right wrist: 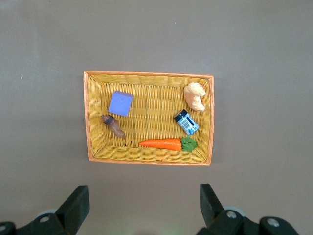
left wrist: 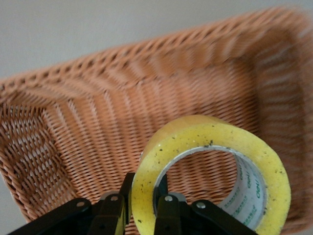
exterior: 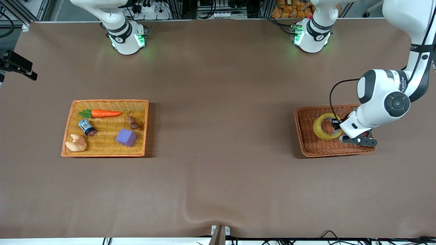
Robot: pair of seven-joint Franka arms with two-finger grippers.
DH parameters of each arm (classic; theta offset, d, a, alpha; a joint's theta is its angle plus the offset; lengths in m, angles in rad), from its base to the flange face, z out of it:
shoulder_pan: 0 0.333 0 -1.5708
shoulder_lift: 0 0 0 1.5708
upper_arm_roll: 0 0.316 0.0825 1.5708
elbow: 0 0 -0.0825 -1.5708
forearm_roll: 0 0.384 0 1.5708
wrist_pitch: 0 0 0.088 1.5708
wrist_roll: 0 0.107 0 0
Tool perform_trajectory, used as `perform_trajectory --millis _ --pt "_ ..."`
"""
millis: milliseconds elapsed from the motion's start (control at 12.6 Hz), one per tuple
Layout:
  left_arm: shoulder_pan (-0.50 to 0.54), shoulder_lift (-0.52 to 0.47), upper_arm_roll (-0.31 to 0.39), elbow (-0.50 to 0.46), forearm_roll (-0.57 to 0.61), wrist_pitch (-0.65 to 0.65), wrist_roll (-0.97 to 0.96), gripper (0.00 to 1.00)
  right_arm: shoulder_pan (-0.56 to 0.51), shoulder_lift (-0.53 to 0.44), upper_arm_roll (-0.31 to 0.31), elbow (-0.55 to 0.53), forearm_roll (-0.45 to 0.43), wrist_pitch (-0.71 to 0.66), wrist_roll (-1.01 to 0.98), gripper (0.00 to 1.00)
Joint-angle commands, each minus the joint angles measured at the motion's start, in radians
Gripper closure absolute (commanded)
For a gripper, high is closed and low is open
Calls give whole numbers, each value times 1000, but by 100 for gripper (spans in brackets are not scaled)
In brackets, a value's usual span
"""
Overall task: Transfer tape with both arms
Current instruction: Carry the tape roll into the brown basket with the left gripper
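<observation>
While the left gripper [left wrist: 142,215] pinches the yellowish translucent tape roll [exterior: 326,126] inside the brown wicker basket [exterior: 308,143] at frame right, the right gripper [right wrist: 142,208] waits spread open above the yellow basket [right wrist: 93,147]; handover remains undone.

Tape [left wrist: 210,142] translucent yellow, dark specks, grey-white core w/ green print; its basket [exterior: 306,143] reddish-brown wicker; other basket [exterior: 105,152] yellow weave, orange rim; carrot [exterior: 105,113] orange, green top; cube [exterior: 126,137] purple; tablecloth [exterior: 218,170] plain brown.

Glossy tape [left wrist: 210,142] (speckled), woven wicker basket [left wrist: 88,112]
</observation>
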Motion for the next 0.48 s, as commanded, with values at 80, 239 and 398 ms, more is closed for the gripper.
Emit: perform_trajectory --millis 80,239,398 --pt "54 6 -14 -78 5 116 71 100 -17 3 5 39 -1 -18 -9 0" --pt "81 28 -14 -82 7 166 103 100 -16 6 5 39 5 -18 -9 0" --pt "92 34 -14 -75 7 179 120 76 -14 8 5 39 3 -18 -11 0"
